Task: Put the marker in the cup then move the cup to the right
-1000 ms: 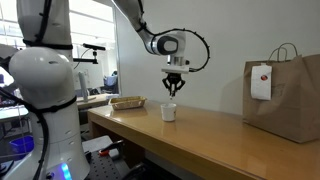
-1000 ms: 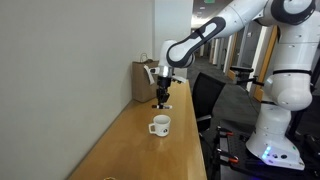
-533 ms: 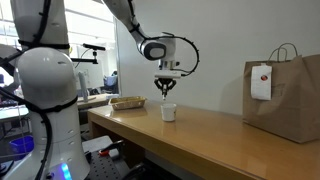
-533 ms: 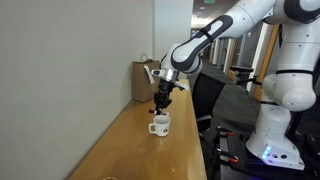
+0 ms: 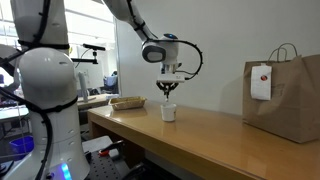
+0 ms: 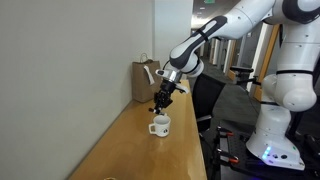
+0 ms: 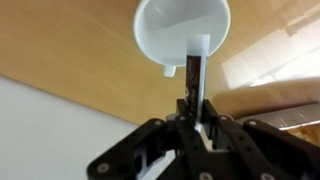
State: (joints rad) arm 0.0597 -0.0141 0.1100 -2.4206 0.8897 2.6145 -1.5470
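Plainly, in the wrist view the fingers (image 7: 178, 130) were clamped on the marker (image 7: 193, 80), whose free end pointed at the open mouth of the white cup (image 7: 175, 30). In both exterior views the cup stood upright on the worktop (image 5: 210, 145) just beneath the fingers, with a shallow tan tray (image 5: 127, 102) nearby and a paper bag (image 5: 285, 95) well apart.
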